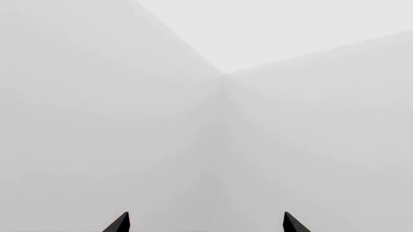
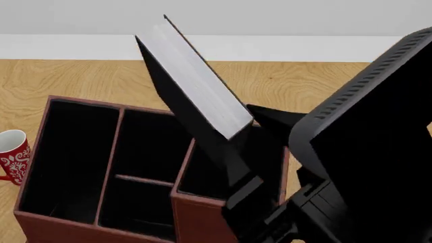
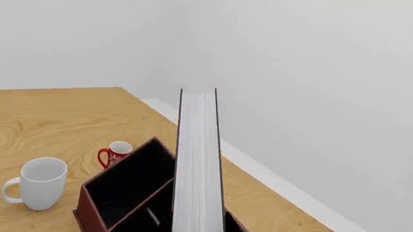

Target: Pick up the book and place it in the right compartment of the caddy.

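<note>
wood table [image 2: 60,81], white walls | we see book [image 2: 196,96] tilted, in the air above caddy [image 2: 196,217] | right gripper [image 2: 253,195] clamped on book | left gripper [image 1: 206,223] fingers apart, holding nothing, facing wall

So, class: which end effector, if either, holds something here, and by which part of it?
The right end effector holds the book by its lower end, tilted above the caddy. The left end effector is open and holds nothing.
</note>
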### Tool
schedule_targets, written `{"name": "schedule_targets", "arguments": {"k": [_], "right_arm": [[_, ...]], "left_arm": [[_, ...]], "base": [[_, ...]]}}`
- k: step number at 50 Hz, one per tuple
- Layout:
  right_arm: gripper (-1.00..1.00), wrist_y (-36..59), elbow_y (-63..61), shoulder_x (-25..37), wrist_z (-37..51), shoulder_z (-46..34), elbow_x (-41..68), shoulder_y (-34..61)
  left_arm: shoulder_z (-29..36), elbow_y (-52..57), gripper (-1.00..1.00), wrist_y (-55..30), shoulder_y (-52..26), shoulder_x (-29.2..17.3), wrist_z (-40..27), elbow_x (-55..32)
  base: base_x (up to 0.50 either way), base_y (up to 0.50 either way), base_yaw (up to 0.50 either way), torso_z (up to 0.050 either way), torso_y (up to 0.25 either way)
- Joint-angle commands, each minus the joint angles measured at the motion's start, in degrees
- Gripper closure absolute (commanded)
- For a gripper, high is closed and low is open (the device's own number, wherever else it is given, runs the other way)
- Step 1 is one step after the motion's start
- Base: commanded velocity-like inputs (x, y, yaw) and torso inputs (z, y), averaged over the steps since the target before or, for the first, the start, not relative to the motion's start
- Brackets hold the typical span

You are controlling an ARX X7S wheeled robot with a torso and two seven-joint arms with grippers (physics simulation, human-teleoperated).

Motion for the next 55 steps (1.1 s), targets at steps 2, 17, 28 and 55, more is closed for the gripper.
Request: {"name": "schedule_targets", "arguments": {"k": [2, 17, 28, 55], "right_arm": [[1.00, -4.2, 5.7, -1.3, 9.6, 4.4, -5.5, 1.5], [1.00, -10.6, 15.0, -7.4, 5.6, 1.9, -13.7, -6.5], [1.00, -6.5, 21.9, -12.9, 2.1, -1.9, -13.6, -6.0], [1.00, -0.1, 33.1, -18.4, 1.7, -9.6, -13.6, -10.4]], "left_arm": [[2.4, -3.4, -1.00, 2.9, -0.3, 0.6, 0.1, 1.2], [2.8, -3.3, -1.00, 3.9, 1.8, 0.9, 0.0, 1.5], [2.5, -2.4, -1.00, 3.6, 3.1, 1.0, -0.3, 1.3], [2.7, -0.3, -1.00, 1.5, 4.5, 0.9, -0.8, 0.4]], "base": [[0.00, 0.00, 0.00, 0.000, 0.005], [0.00, 0.00, 0.00, 0.001, 0.001], [0.00, 0.00, 0.00, 0.000, 0.002], [0.00, 0.00, 0.00, 0.000, 0.002]]}}
